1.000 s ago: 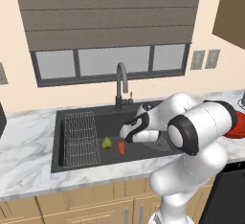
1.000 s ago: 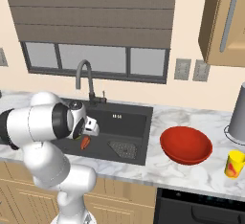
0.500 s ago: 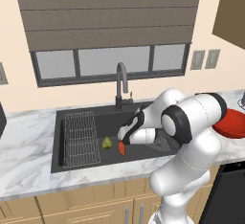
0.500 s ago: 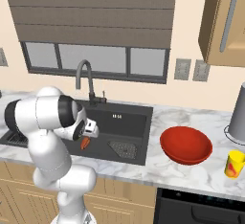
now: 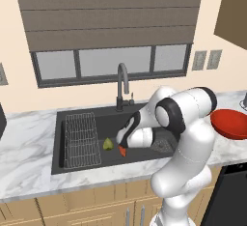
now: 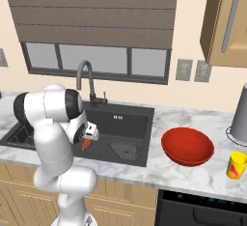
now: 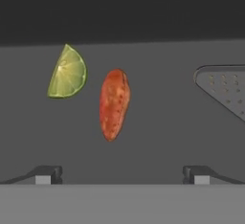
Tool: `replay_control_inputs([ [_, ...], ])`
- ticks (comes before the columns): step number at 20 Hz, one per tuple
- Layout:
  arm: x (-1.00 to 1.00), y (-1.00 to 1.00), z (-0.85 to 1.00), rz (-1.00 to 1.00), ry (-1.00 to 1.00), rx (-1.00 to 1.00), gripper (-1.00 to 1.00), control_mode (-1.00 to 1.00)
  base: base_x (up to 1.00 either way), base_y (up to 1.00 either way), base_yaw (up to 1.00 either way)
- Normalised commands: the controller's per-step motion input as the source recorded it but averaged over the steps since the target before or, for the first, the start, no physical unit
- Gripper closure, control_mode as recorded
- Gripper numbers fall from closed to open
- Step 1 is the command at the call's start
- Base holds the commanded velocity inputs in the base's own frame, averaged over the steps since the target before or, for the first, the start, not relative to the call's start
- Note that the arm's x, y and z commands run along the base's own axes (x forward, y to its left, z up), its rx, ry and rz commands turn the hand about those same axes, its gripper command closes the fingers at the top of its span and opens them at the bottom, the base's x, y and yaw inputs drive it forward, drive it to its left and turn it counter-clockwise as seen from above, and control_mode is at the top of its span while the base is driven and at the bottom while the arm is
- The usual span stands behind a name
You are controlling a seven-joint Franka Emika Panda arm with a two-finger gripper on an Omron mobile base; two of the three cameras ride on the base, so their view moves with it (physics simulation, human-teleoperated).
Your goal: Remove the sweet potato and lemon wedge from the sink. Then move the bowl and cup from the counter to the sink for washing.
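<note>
The orange-red sweet potato (image 7: 114, 104) lies on the sink floor with the yellow-green lemon wedge (image 7: 68, 72) close beside it. My gripper (image 7: 122, 175) hangs open just above them, fingertips (image 7: 45, 174) wide apart and nothing between them. From the left base view the gripper (image 5: 121, 140) is low inside the dark sink (image 5: 87, 119), over the sweet potato (image 5: 123, 150), with the lemon wedge (image 5: 108, 144) to its left. The red bowl (image 6: 187, 146) and the yellow cup (image 6: 236, 165) stand on the counter right of the sink (image 6: 130, 123).
A wire rack (image 5: 81, 138) fills the sink's left part. The corner drain grate (image 6: 124, 148) lies at its front right. The dark arched faucet (image 5: 123, 82) rises behind the basin. A grey metal vessel (image 6: 240, 114) stands at the far right of the counter.
The arm has folded in and the hand has sunk lower into the sink, closer over the sweet potato. The jaws have stayed open. Nothing else has moved.
</note>
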Motion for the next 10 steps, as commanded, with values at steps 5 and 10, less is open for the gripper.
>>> replay_control_inputs([
  [5, 0.12, 0.02, -0.22, 0.0, 0.0, 0.0, -1.0, -1.0, 0.0, 0.0, 0.0],
  [10, 0.12, 0.0, -0.21, 0.0, 0.0, 0.0, -1.0, -1.0, 0.0, 0.0, 0.0],
])
